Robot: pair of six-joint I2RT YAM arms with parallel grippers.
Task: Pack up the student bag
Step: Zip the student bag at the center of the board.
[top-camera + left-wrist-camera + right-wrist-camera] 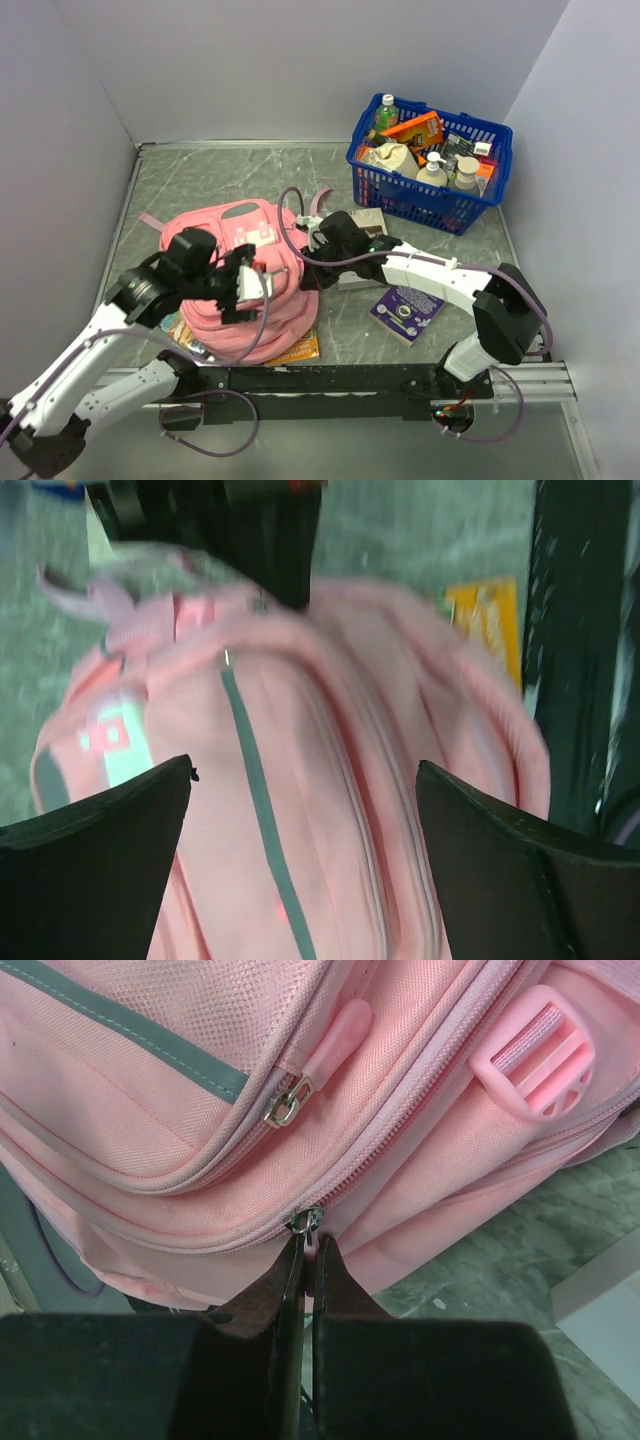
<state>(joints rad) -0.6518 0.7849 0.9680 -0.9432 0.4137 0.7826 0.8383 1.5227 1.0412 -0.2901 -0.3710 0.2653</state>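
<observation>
The student bag (236,226) is a soft pink backpack lying at the centre left of the table. My left gripper (256,284) hovers over its near side. In the left wrist view, this gripper (305,770) is open, its two dark fingers wide apart above the bag's pink fabric (300,820) and grey stripe, with nothing between them. My right gripper (312,236) is at the bag's right edge. In the right wrist view, it (310,1242) is shut on the zipper pull (309,1224) of the main zip. A second zipper pull (340,1035) and a pink buckle (535,1050) lie above it.
A blue plastic basket (400,196) full of bottles and packets stands at the back right. A purple booklet (406,312) lies under the right arm, with a grey box (366,222) beside the right gripper. An orange book (300,349) pokes out from under the bag. Walls enclose the table.
</observation>
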